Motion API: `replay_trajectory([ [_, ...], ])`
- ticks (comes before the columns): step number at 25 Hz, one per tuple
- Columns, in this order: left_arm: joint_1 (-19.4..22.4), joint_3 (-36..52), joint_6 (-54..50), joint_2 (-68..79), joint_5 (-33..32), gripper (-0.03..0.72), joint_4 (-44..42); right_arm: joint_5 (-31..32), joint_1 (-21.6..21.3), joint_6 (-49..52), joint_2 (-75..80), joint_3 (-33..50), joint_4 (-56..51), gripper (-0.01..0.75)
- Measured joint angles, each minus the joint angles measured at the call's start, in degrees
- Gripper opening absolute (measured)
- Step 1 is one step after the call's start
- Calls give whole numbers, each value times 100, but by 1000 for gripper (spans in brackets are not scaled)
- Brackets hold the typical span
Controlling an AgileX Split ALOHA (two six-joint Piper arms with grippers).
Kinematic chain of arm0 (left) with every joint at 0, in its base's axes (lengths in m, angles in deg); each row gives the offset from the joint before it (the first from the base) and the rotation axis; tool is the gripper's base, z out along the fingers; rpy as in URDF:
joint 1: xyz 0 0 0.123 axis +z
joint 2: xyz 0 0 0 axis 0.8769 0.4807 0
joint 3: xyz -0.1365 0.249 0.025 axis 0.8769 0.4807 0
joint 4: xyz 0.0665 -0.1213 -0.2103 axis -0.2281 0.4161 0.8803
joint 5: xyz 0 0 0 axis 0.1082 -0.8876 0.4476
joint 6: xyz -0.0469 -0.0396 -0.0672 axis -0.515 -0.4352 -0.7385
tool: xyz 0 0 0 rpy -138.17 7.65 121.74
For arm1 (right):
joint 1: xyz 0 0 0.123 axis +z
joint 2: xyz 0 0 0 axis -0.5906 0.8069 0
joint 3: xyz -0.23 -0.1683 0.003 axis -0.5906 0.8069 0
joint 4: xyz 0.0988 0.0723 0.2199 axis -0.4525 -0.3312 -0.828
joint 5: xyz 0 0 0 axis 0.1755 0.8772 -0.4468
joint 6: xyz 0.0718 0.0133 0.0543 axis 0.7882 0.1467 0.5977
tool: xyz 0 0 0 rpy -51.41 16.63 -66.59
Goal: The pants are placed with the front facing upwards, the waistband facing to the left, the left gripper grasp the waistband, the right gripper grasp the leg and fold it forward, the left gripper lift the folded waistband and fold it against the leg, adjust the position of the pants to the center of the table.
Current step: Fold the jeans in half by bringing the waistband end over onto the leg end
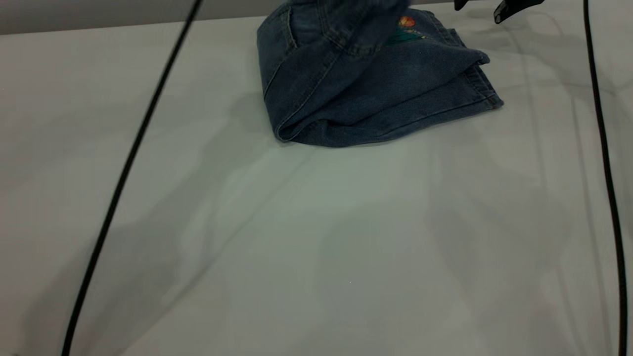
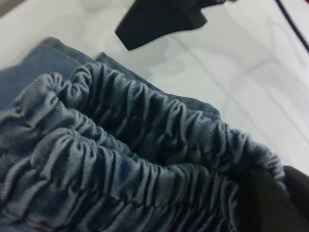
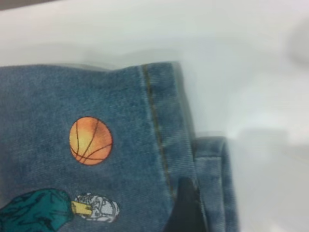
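pants (image 1: 376, 94): soft denim, light, limp; judged to drape and slump when lifted, not hold shape. cloth looks grippy, not slippery, nothing fragile. seams, hems and the elastic top are the thicker, firmer parts, so best purchase is on the waistband (image 2: 145, 145) or a hem edge, pinching all layers together so the fold does not open.

location: pants lie at far centre of the table (image 1: 316, 247), slightly right of middle, already folded leg over leg. waistband end is lifted and runs out of the exterior view at the far edge; leg hems point right and rest flat on the table.

look: mid-blue denim, faded in patches, tan stitching. waistband is gathered and ruched in tight ribs. back side shows, w/ cartoon patch (image 3: 58, 203): orange basketball (image 3: 91, 140), teal and white parts below it.

left gripper (image 2: 270, 198): in the left wrist view a dark finger sits tight against the waistband w/ cloth bunched round it. judged clenched on the waistband and holding it up.

right gripper (image 1: 499, 10): hangs at far right above the table, just beyond the leg hems, apart from the cloth. two dark tips stand spread w/ nothing between them, so released.

step judged: waistband being carried over toward the legs; centring not yet done.

two black cables (image 1: 123, 178) cross the exterior view, left and right.
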State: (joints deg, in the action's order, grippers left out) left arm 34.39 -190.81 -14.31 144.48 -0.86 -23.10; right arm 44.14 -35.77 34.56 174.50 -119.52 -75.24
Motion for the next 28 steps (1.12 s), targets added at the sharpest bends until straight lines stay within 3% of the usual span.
replay_trajectory([
  [8, -293, -1, 224, 421, 676, 97, 43, 0, -169, 0, -20, 0, 25, 500],
  [10, -305, -6, 369, 393, 897, 153, 90, 0, -219, 0, -33, 0, 29, 500],
  [16, -312, -7, 364, 378, 978, 461, 528, 0, -399, 0, -149, 0, 31, 500],
  [19, -312, -7, 360, 374, 933, 545, 767, 0, -524, 0, -295, 0, -11, 500],
  [23, -286, -48, 307, 220, 564, 566, 648, 0, -577, -67, -531, 0, -357, 500],
  [28, -285, -413, -607, 51, -268, 570, -487, 5, -560, -146, -872, 0, -687, 500],
])
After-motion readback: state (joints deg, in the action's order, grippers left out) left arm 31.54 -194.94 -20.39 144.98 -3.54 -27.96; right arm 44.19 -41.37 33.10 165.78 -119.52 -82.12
